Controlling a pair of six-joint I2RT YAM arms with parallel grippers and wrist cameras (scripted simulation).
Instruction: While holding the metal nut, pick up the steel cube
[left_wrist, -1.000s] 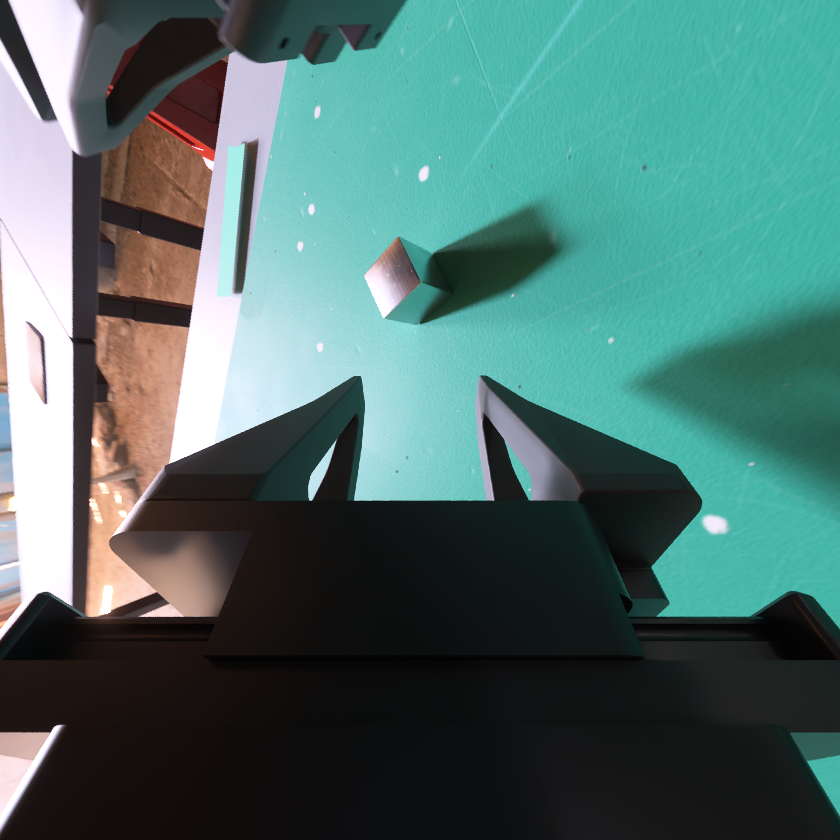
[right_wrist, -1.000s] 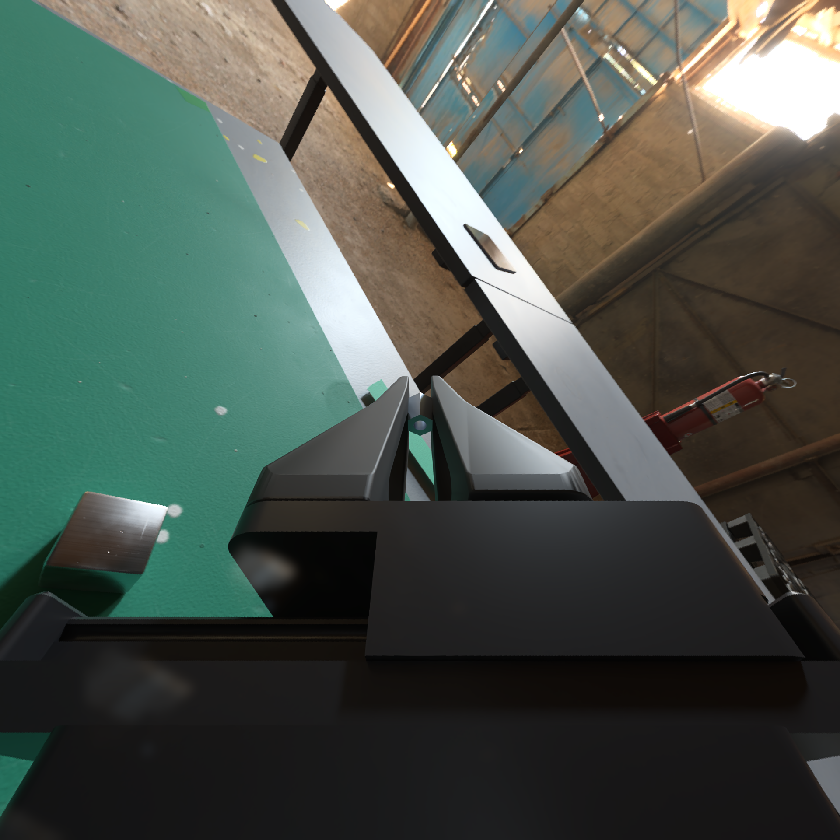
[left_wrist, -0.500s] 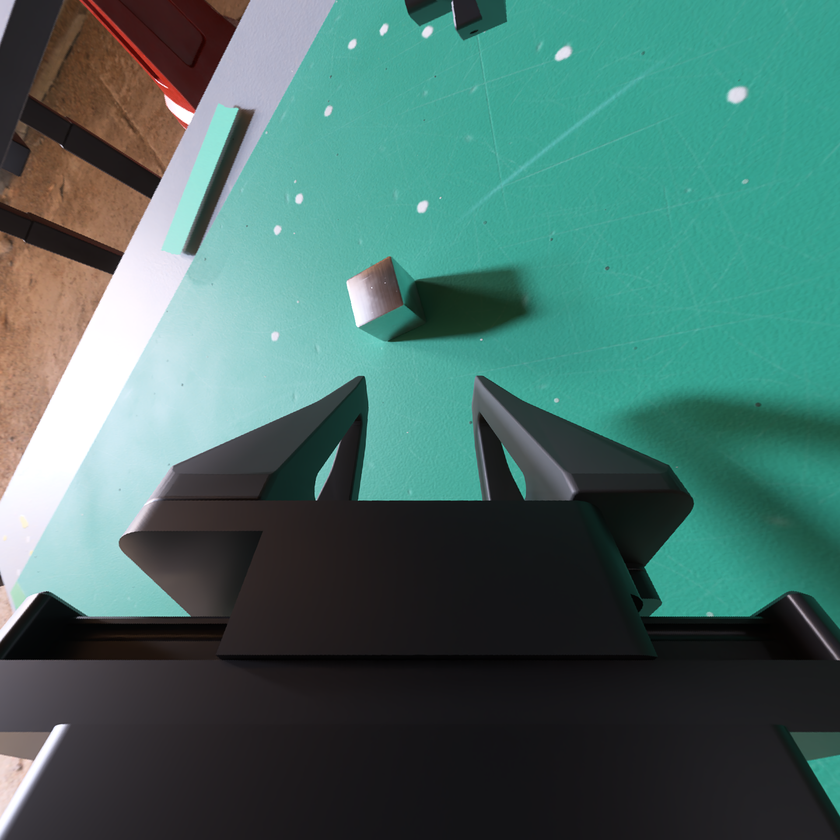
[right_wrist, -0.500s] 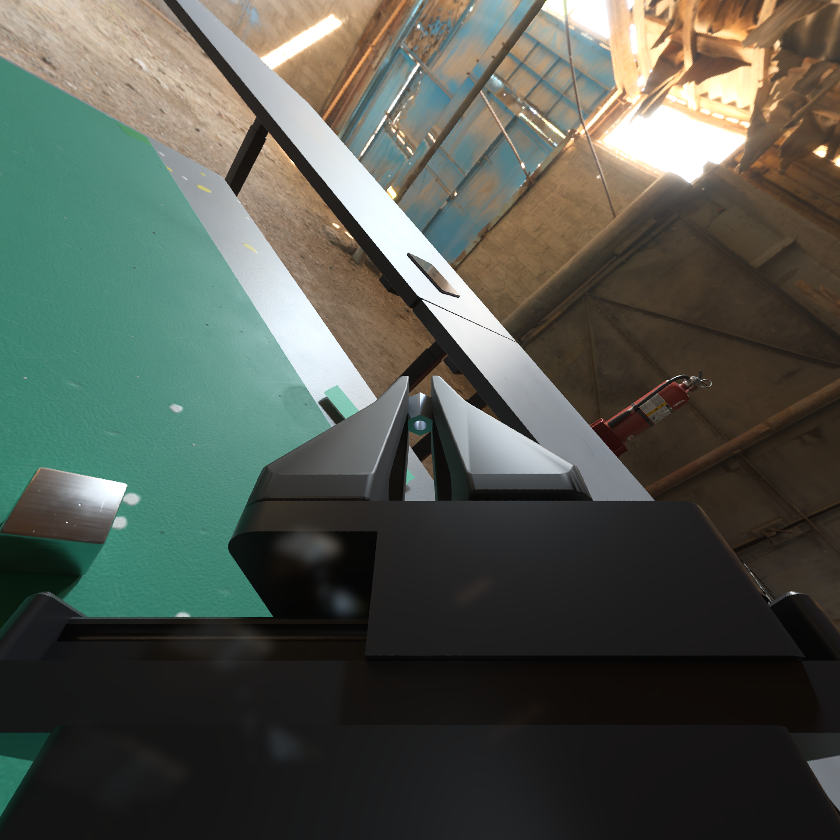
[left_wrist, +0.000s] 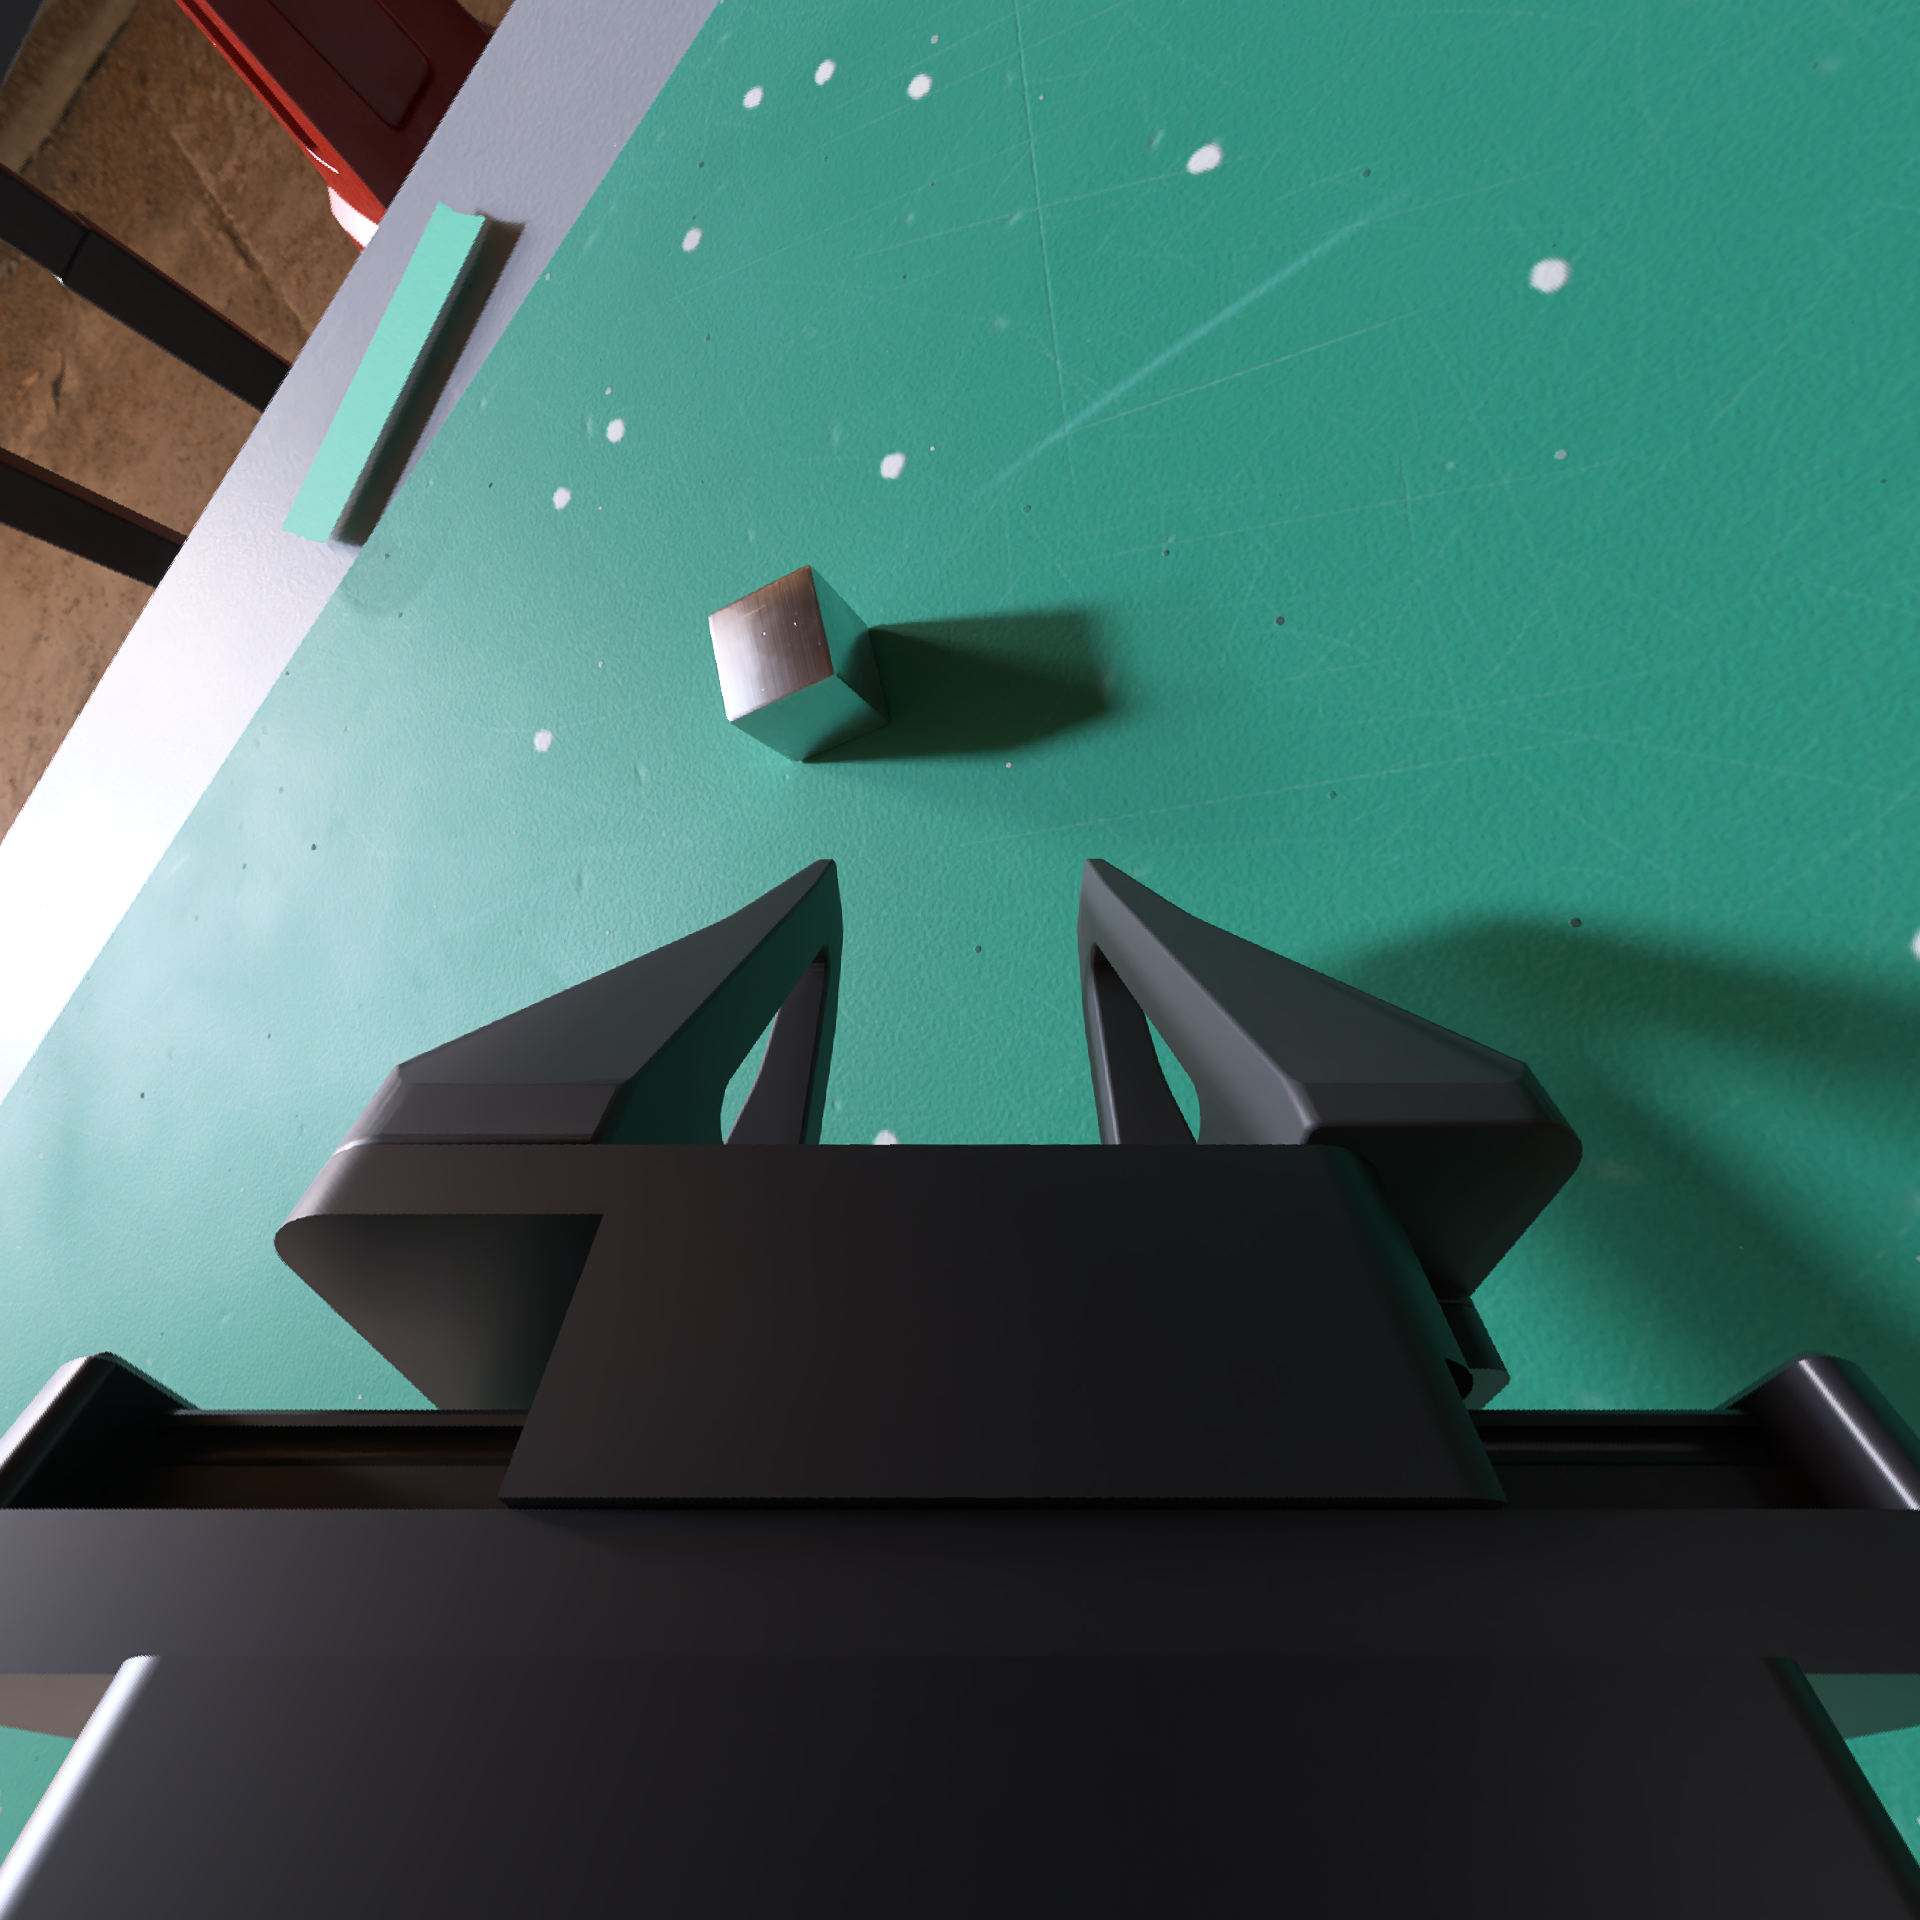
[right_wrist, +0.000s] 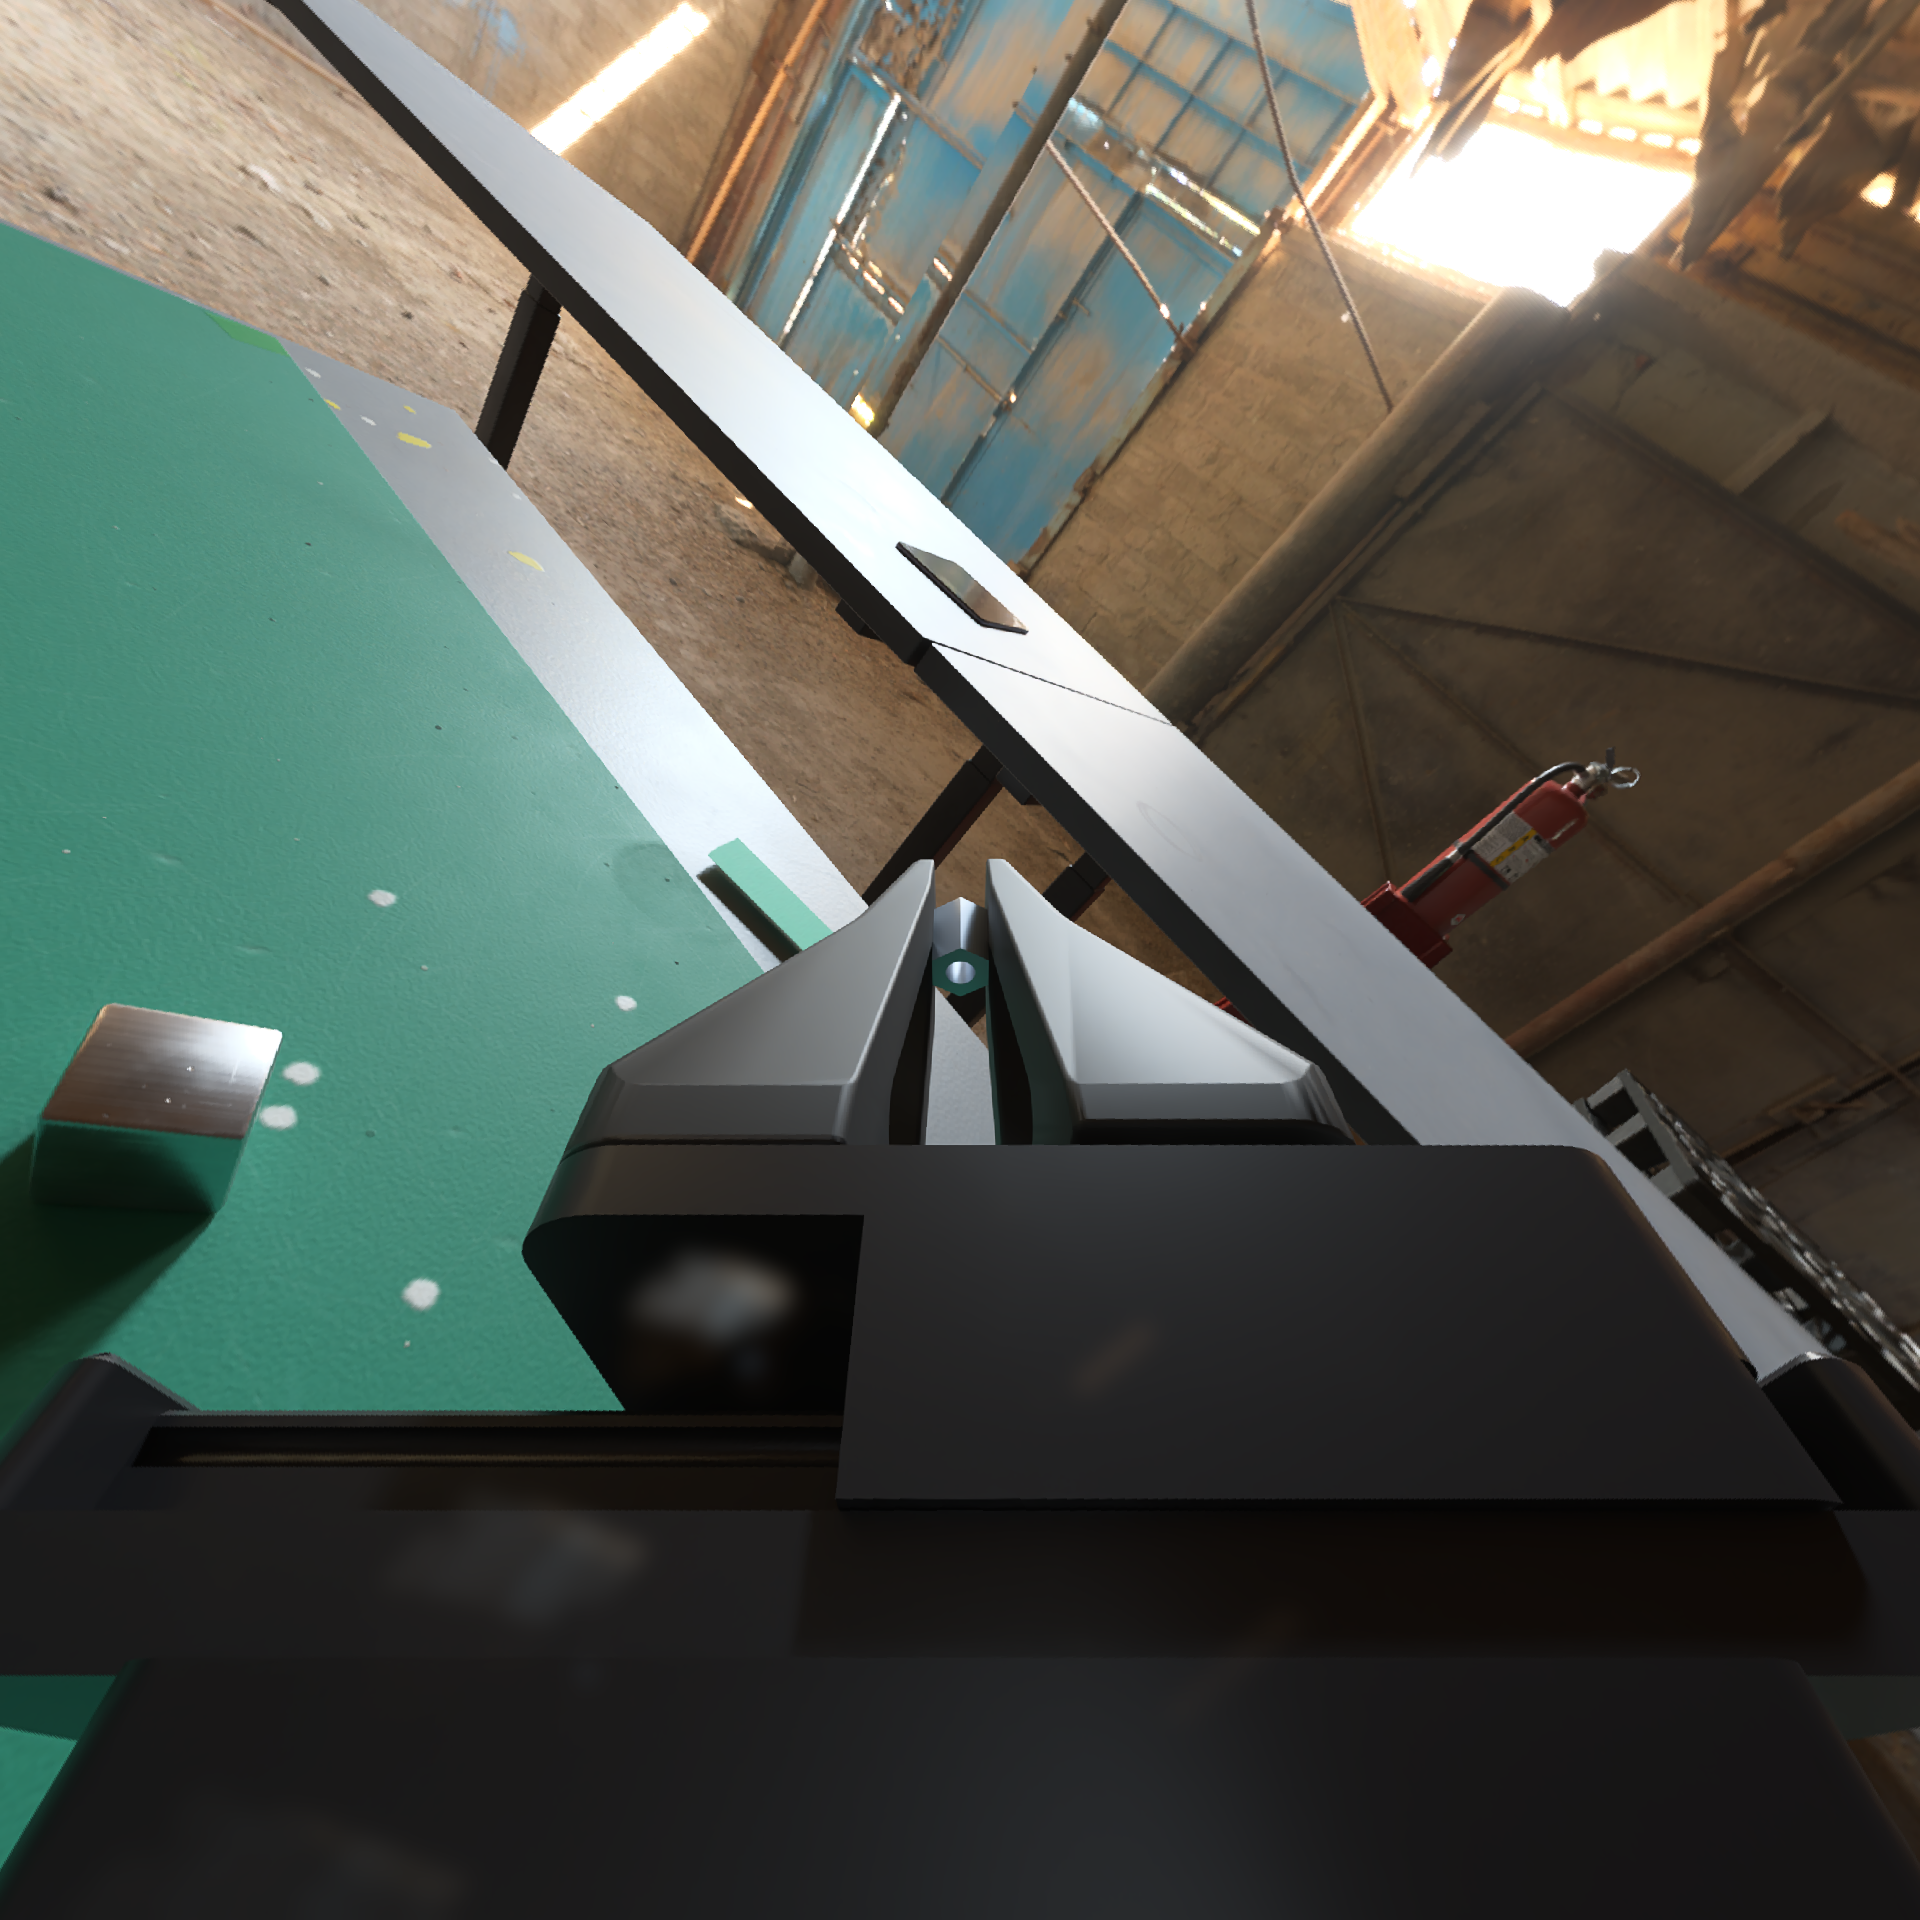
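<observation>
The steel cube (left_wrist: 795, 660) sits on the green mat (left_wrist: 1351, 520), turned corner-on, casting a shadow to its right. My left gripper (left_wrist: 958, 878) is open and empty, above the mat, with the cube ahead of its fingertips and slightly left. My right gripper (right_wrist: 960, 894) is shut on the small metal nut (right_wrist: 960, 970), held between the fingertips above the table edge. The cube also shows in the right wrist view (right_wrist: 156, 1101), at the lower left, well apart from that gripper.
A light green strip (left_wrist: 390, 374) lies on the grey table border (left_wrist: 208, 623) left of the cube. A long dark bench (right_wrist: 1039, 665) and a red fire extinguisher (right_wrist: 1496, 842) stand beyond the table. White specks dot the mat.
The left wrist view has swung, the other gripper left its top edge and the cube stays ahead. The right gripper has tilted and risen, still holding the nut.
</observation>
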